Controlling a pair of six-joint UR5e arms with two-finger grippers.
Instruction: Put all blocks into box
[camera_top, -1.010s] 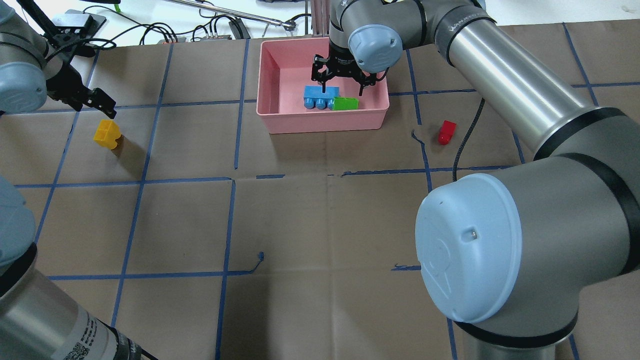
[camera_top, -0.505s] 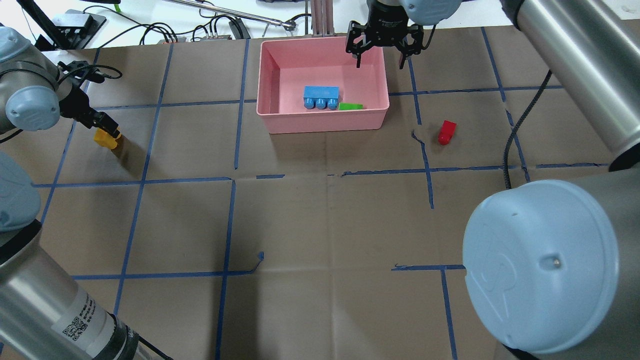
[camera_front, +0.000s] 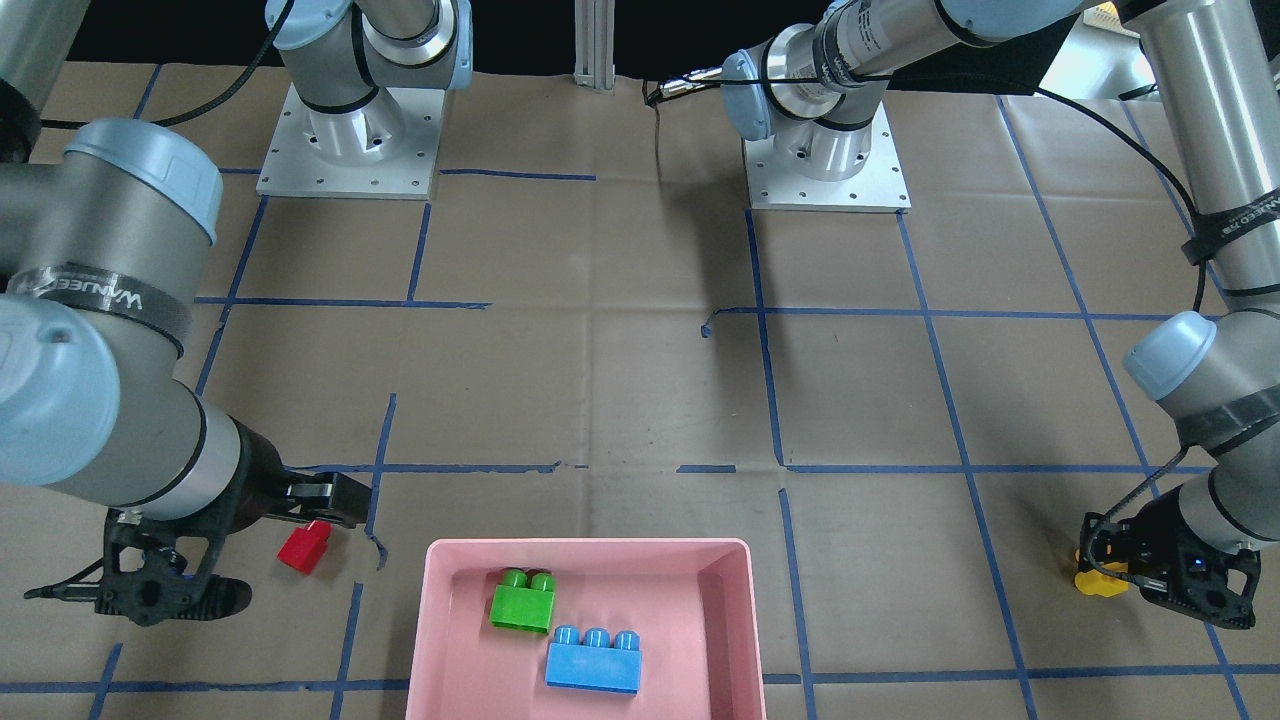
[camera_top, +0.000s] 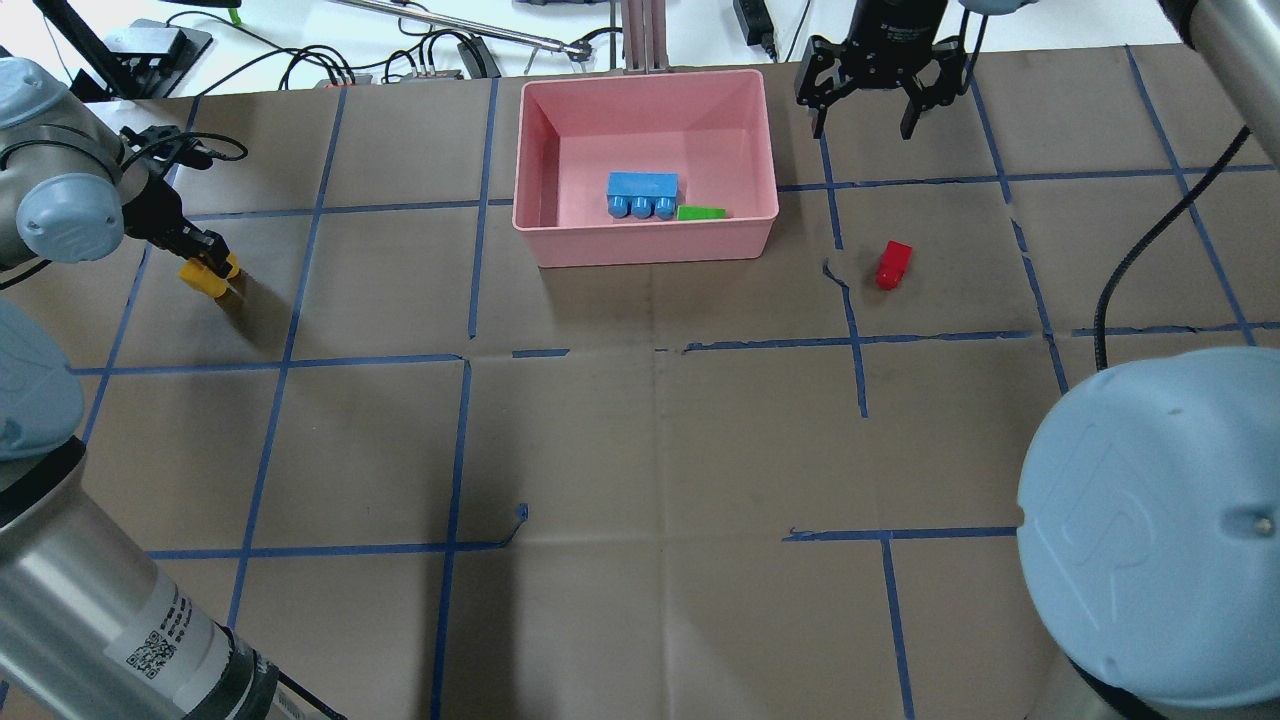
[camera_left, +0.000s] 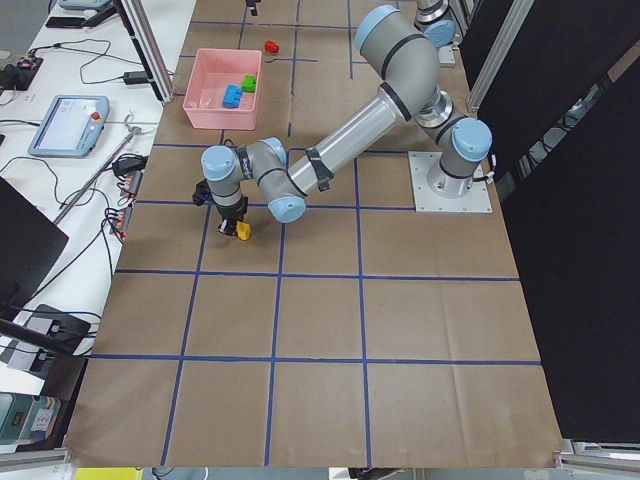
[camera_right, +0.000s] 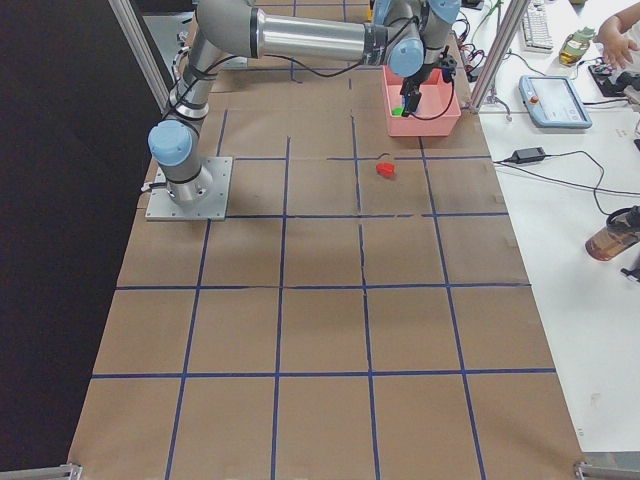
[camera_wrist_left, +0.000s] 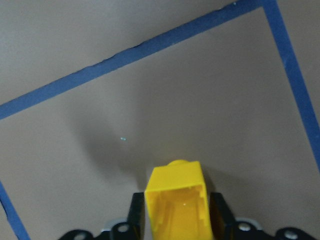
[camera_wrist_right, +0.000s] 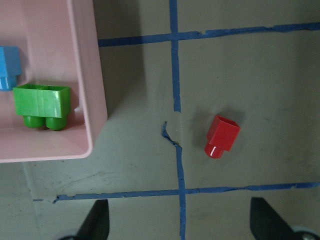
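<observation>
The pink box (camera_top: 650, 242) stands at the far middle and holds the blue brick (camera_top: 642, 193) and the green brick (camera_top: 701, 212). My right gripper (camera_top: 863, 128) is open and empty, raised just right of the box, with the red brick (camera_top: 893, 264) on the table in front of it. In the right wrist view the red brick (camera_wrist_right: 222, 136) lies between the wide-apart fingers (camera_wrist_right: 95, 220). My left gripper (camera_top: 205, 262) is down at the far left, shut on the yellow brick (camera_wrist_left: 177, 205), which rests on the table.
Brown paper with a blue tape grid covers the table (camera_top: 640, 450). Cables and a metal rod (camera_top: 450, 30) lie beyond the far edge. The right arm's big elbow (camera_top: 1150, 540) hangs over the near right.
My right gripper rose out of the box and moved right, leaving the green brick inside. My left gripper came down over the yellow brick and closed on it.
</observation>
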